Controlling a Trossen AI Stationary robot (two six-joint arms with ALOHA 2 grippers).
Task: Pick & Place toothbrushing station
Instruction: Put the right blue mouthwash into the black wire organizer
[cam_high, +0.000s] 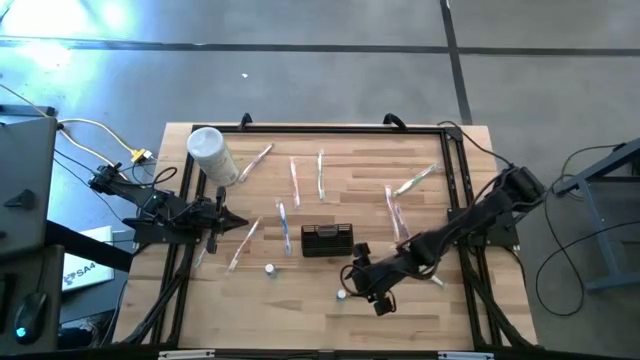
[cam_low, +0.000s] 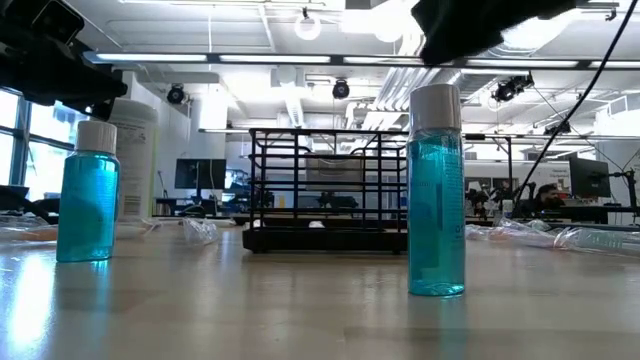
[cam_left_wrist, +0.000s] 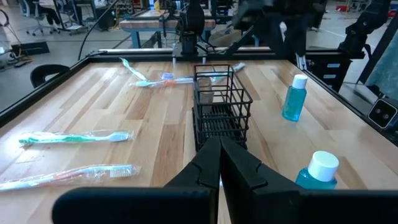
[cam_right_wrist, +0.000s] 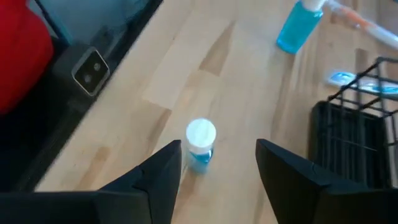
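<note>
Black wire holder, blue bottles (white caps)

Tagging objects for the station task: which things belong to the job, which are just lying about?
Job:
- black wire holder
- blue bottles
- wrapped toothbrushes
- right claw, open above a bottle
- left claw, shut, waiting

Lying about:
- white canister
- cables

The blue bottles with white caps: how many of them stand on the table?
2. One blue bottle stands left of the black wire holder; the other bottle stands nearer the front edge, just below the open right gripper. None seems hidden.
</note>
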